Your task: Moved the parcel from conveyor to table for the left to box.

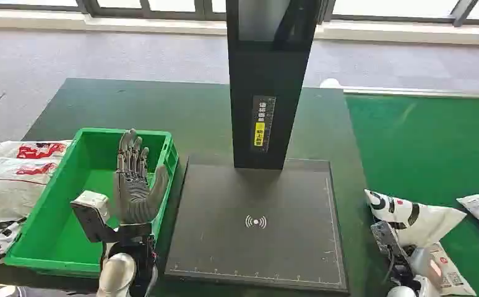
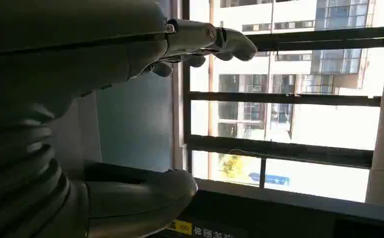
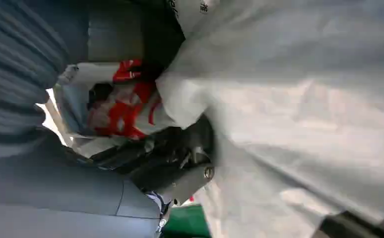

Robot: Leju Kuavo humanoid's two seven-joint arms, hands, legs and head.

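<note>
Left hand [image 1: 135,179] upright above the green bin [image 1: 64,229], fingers straight and spread, holding nothing. Right hand [image 1: 393,247] low at the near edge of the conveyor [image 1: 422,142], fingers against a white parcel [image 1: 419,219]; closed round it. Parcel on the green belt, right beside the desk [image 1: 194,111] and a short way from the black scanning plate [image 1: 255,204]. Best done by gathering a firm fold of the bag, lifting clear of the belt edge, carrying across and setting down flat on the plate, within the left hand's reach. Soft, crinkled plastic pouch with bold black markings, plump in the middle, likely to sag and slip.
</note>
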